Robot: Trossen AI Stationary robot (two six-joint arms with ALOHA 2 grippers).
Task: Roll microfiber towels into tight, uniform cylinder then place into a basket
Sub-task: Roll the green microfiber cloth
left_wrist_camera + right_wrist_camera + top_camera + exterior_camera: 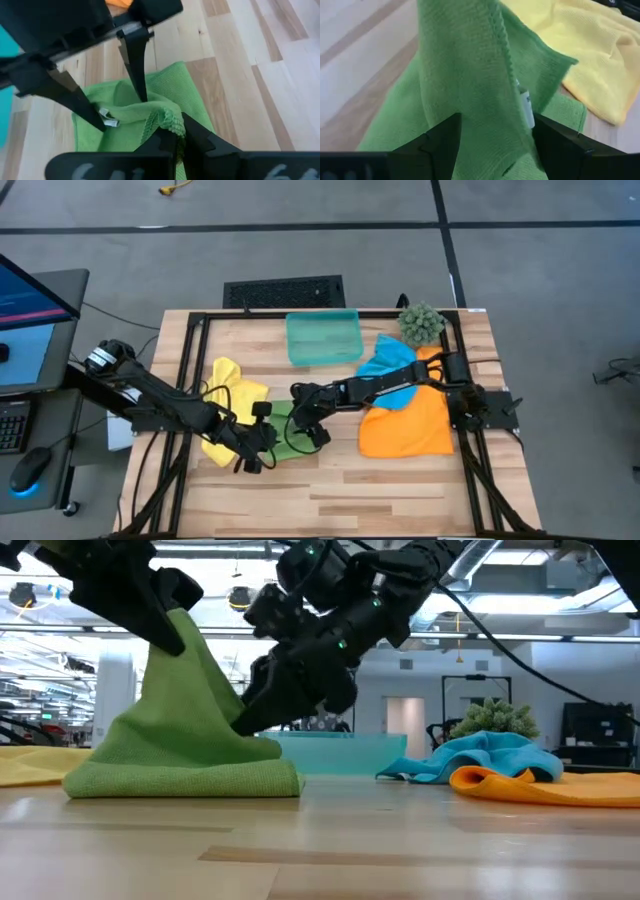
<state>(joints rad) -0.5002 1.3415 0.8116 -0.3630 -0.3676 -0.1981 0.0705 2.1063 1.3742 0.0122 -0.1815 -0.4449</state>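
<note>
The bright green towel stands pulled up into a peak, with its lower part lying folded on the table. My left gripper is shut on the top of that peak. My right gripper reaches in from the table's right and is open. Its two fingers stand on either side of the raised cloth, low on the peak. The yellow towel lies flat left of the green one. The blue towel and the orange towel lie crumpled at the right. The teal basket stands at the far middle. My left gripper pinches the green towel's hemmed edge between its two shut fingers, coming slanting down from the table's left. The cloth hangs below the fingers as a tent, and its bottom folds rest on the table. Whether my right gripper touches the cloth between its fingers, I cannot tell.
A spiky green plant ball sits at the far right corner beside the blue towel. A dark metal frame borders the tabletop. Bare wood lies along the near edge. A monitor and a keyboard stand on a desk to the left.
</note>
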